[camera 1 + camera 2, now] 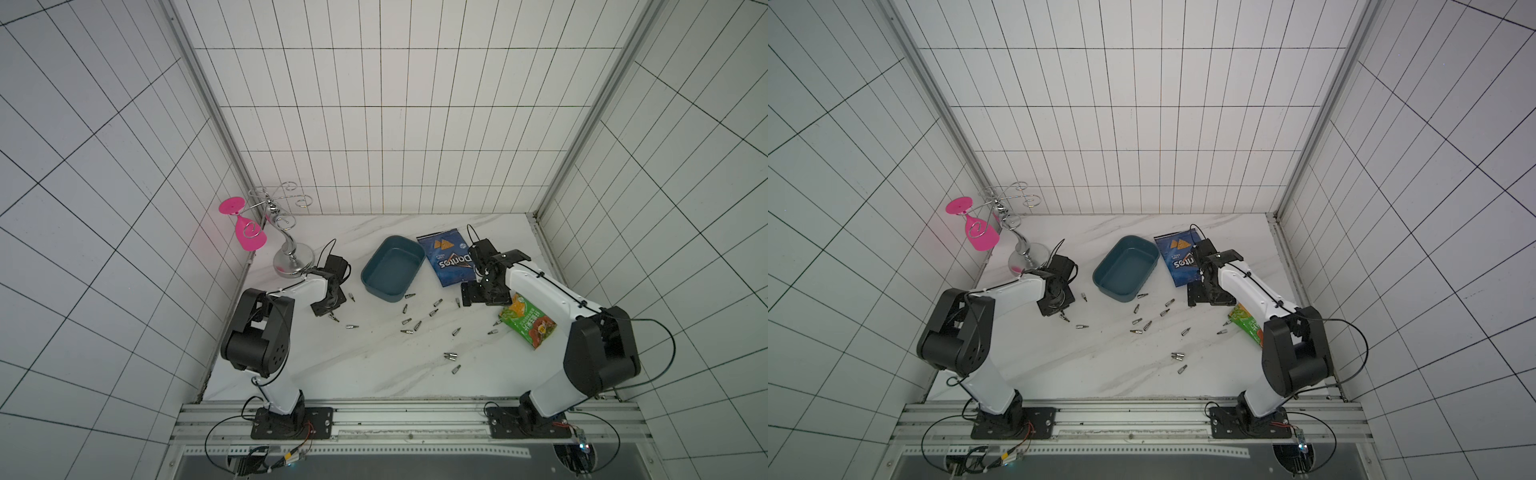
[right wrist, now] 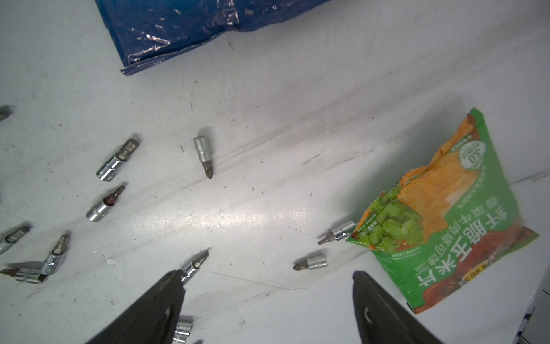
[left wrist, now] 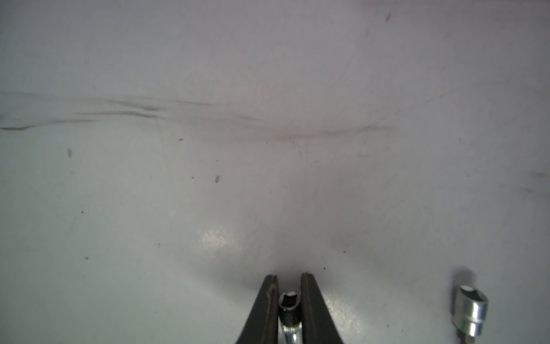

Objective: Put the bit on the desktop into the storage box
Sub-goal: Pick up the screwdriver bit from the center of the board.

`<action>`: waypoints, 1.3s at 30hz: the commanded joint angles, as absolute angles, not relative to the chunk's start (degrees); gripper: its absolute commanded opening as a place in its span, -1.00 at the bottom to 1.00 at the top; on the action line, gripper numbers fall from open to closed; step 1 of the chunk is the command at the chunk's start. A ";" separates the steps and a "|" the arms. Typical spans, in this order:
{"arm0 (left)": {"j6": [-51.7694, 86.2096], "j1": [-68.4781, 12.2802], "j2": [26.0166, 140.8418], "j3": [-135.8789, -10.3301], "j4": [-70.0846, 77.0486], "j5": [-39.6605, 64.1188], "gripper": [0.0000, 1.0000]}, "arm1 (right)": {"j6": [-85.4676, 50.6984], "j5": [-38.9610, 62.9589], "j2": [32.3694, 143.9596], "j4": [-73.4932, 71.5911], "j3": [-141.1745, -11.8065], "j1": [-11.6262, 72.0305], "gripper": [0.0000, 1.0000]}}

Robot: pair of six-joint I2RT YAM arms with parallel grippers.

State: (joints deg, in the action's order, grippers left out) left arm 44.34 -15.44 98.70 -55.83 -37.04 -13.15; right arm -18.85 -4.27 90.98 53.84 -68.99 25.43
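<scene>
My left gripper [image 3: 289, 278] is shut on a small silver bit [image 3: 290, 309], which sits socket end up between the two dark fingers, low at the white desktop [image 1: 374, 365]. In both top views this gripper [image 1: 331, 315] [image 1: 1062, 314] is left of the empty teal storage box [image 1: 382, 293] [image 1: 1117, 293]. Several more bits [image 1: 417, 325] lie scattered on the desktop in front of the box. My right gripper [image 2: 267, 274] [image 1: 478, 297] stands open over the desktop right of the box, with nothing between its fingers.
A blue Doritos bag [image 1: 451, 259] lies right of the box, partly under my right arm. A green snack bag [image 1: 527, 324] [image 2: 446, 223] lies near the right wall. A silver glass rack [image 1: 291, 257] with a pink glass [image 1: 249, 235] stands at back left. Another bit [image 3: 470, 312] lies beside my left gripper.
</scene>
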 commanded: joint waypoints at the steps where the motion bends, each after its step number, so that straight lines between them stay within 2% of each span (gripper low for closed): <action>1: 44.12 -15.91 101.16 -55.55 -35.52 -10.74 -0.72 | -18.46 -3.87 92.41 54.67 -70.56 24.72 0.81; 4: 44.13 -15.91 101.23 -55.64 -35.22 -10.44 -0.82 | -18.37 -3.78 93.04 54.51 -70.88 24.78 0.81; 6: 44.21 -15.91 101.25 -55.63 -34.99 -10.19 -1.00 | -18.37 -3.69 93.55 54.30 -71.03 24.76 0.81; 18: 42.67 -15.91 98.06 -57.83 -36.90 -9.99 -1.00 | -17.67 -1.76 98.32 53.02 -73.48 24.71 0.76; 33: 40.22 -17.91 89.70 -68.55 -46.42 -13.76 -1.00 | -17.67 -0.44 100.01 51.18 -73.16 24.71 0.75; 39: 38.57 -20.11 91.55 -74.69 -46.42 -11.78 -1.00 | -17.32 0.07 100.71 50.00 -73.80 24.82 0.74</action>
